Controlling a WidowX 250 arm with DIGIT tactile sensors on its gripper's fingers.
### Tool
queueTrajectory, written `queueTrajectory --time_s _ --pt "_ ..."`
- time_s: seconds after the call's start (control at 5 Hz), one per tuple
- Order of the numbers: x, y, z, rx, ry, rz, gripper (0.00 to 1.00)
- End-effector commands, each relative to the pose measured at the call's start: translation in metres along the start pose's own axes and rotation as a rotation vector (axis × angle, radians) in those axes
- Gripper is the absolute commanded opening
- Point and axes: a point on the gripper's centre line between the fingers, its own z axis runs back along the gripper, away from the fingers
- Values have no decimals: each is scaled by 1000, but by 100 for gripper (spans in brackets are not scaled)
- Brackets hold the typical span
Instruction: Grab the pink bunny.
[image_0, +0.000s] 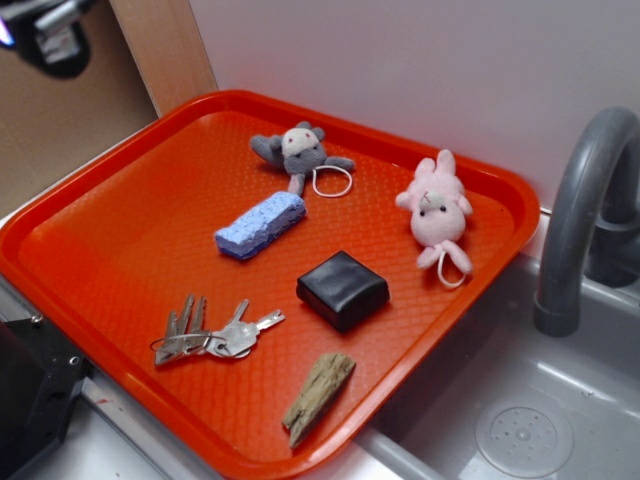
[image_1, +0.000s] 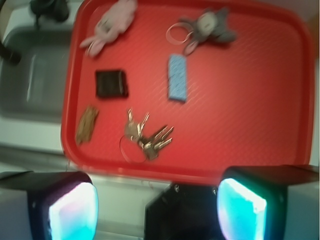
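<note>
The pincer (image_1: 157, 210) stood wide open, gripping nothing, its two glowing pads (image_1: 75, 212) spread apart at the bottom edge of the wrist view, high above the near rim of the orange tray (image_0: 120, 240). The pink bunny (image_0: 437, 212) lay on its back near the tray's far right corner, close to the rim beside the sink (image_0: 520, 400), with its white elastic loop (image_0: 452, 268) trailing toward that rim. A grey plush animal (image_0: 298, 152) with a loop of its own lay at the far middle of the tray, well apart from the bunny. Just in front of it rested a blue sponge (image_0: 260, 225), and nearer the middle sat a black block (image_0: 342, 289). A bunch of keys (image_0: 212, 335) lay toward the near edge, with a piece of wood (image_0: 318, 395) close to the rim on the sink side. A grey faucet (image_0: 580, 220) rose over the sink, beyond the tray's right side
</note>
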Motion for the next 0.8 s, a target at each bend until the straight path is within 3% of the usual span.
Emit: queueTrajectory --time_s 0.0,0.2,0.6 --pt "52 -37 -31 64 -251 260 100" --pt "74 -48 -56 82 -286 315 100" --pt "127 -41 -113 139 -389 414 100"
